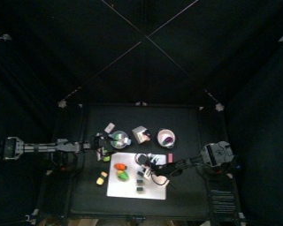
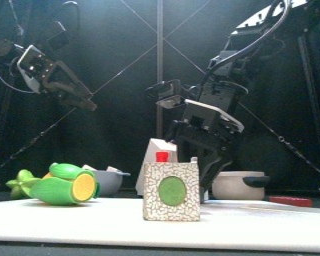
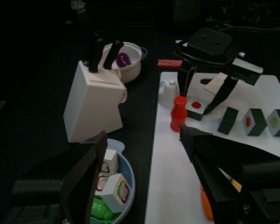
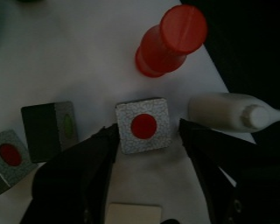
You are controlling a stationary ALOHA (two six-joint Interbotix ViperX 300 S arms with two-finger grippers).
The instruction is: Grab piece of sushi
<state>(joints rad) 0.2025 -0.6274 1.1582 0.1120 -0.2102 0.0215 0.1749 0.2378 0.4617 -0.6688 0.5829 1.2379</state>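
Overhead, the white mat [image 1: 135,175] lay on the black surface [image 1: 96,119], with the right end effector [image 1: 148,169] reaching over it among small pieces. The left end effector [image 1: 99,146] hung near the surface's left edge, beside a bowl [image 1: 116,141].

At table height, a sushi piece with a green centre [image 2: 170,190] stood upright at the front of the mat, a green toy [image 2: 56,187] lay to its left, and a pale pot [image 2: 236,184] sat behind on the right. The right arm [image 2: 210,110] dropped down behind the green-centred piece.

Seen from the left wrist, the left end effector [image 3: 154,179] stood wide open and empty over a bowl of small items, a white knife block beyond it.

From the right wrist, the right end effector [image 4: 146,144] was open, its jaws straddling the sushi piece with a red centre [image 4: 143,126], not yet clamped on it. A red bottle [image 4: 170,39] lay just beyond, a white bottle [image 4: 234,114] beside.
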